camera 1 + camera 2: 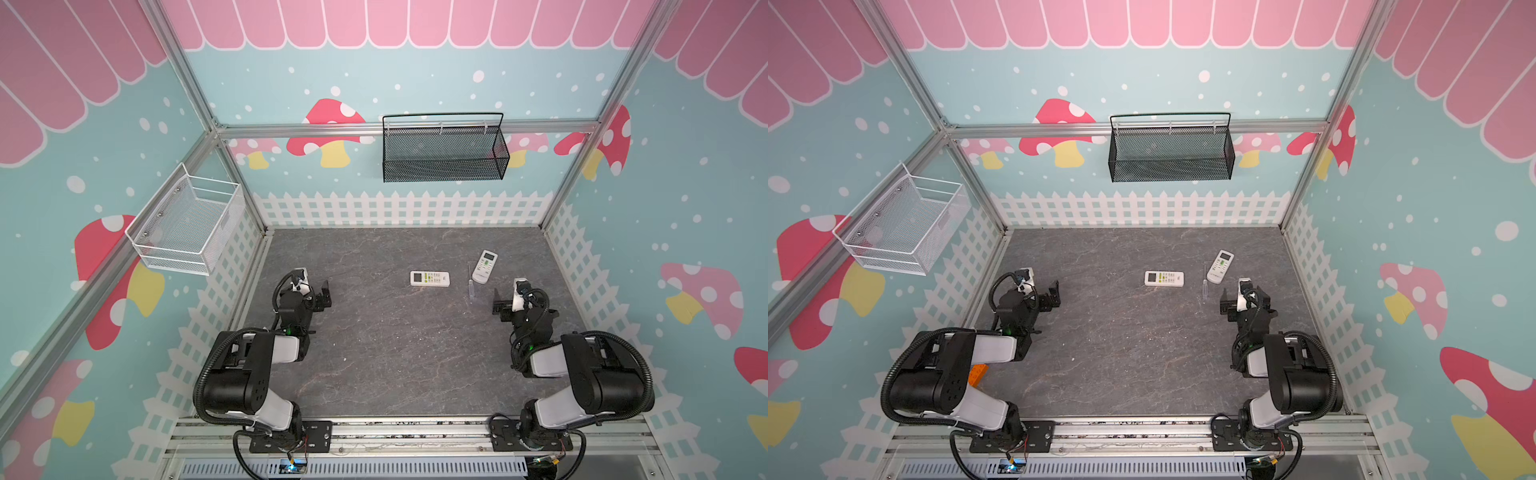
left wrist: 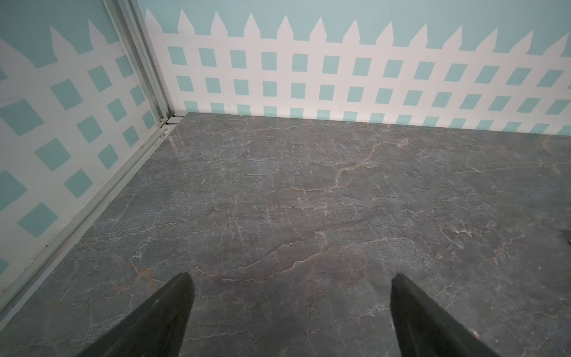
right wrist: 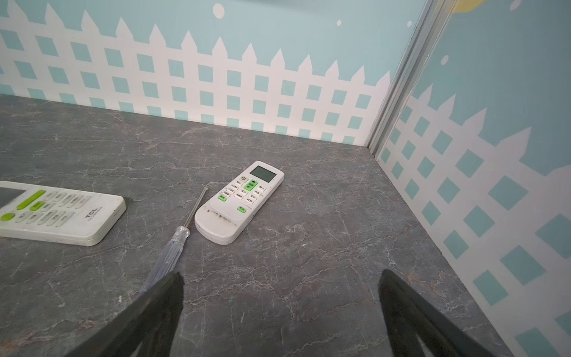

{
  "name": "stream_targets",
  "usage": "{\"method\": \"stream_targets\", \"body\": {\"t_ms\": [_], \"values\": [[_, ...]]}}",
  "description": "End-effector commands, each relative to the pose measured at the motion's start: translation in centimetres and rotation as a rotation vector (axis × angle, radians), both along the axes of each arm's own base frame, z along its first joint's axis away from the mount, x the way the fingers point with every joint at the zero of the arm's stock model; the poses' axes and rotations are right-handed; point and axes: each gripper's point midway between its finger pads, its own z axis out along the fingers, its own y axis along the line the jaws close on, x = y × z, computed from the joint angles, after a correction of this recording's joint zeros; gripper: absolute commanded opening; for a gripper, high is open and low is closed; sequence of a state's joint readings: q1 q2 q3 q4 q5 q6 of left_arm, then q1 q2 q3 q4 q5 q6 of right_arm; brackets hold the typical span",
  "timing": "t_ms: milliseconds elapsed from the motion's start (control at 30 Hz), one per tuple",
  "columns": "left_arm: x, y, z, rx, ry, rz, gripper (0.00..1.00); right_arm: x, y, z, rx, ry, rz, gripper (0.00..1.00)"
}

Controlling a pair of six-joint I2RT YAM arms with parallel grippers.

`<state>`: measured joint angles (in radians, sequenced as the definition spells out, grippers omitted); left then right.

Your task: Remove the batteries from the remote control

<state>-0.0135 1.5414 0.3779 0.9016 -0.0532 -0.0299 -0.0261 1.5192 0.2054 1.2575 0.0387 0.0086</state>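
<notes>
Two white remote controls lie face up on the grey stone-pattern table. One (image 1: 429, 278) (image 1: 1164, 278) (image 3: 58, 213) lies crosswise near the middle. A smaller one (image 1: 484, 266) (image 1: 1219, 266) (image 3: 241, 201) lies tilted at the right. The batteries are hidden. My left gripper (image 1: 326, 296) (image 1: 1054, 294) (image 2: 292, 278) stands open over bare table at the left, far from both remotes. Just short of the smaller remote, my right gripper (image 1: 498, 305) (image 1: 1224, 303) (image 3: 281, 276) is open and holds nothing.
A clear-handled screwdriver (image 1: 471, 282) (image 1: 1205, 283) (image 3: 173, 247) lies between the remotes, its handle by my right gripper's finger. A black mesh basket (image 1: 444, 149) hangs on the back wall, a white wire basket (image 1: 187, 224) on the left wall. Fence-pattern walls close in the table.
</notes>
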Motion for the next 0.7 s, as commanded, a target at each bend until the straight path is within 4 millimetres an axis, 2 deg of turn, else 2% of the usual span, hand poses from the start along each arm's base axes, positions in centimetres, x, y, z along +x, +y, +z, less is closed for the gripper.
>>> {"method": "stream_targets", "body": {"t_ms": [0,467,667], "values": [[0.3,0.1,0.4,0.004,-0.01,0.008,1.0,0.2,0.2,0.9,0.0,-0.032,0.007,0.99],[0.1,-0.4,0.5,0.034,-0.019,0.011,1.0,0.2,0.2,0.9,0.0,-0.033,0.006,0.99],[-0.2,-1.5,1.3,0.035,-0.026,-0.062,1.0,0.3,0.6,1.6,-0.002,-0.038,0.031,0.99]]}}
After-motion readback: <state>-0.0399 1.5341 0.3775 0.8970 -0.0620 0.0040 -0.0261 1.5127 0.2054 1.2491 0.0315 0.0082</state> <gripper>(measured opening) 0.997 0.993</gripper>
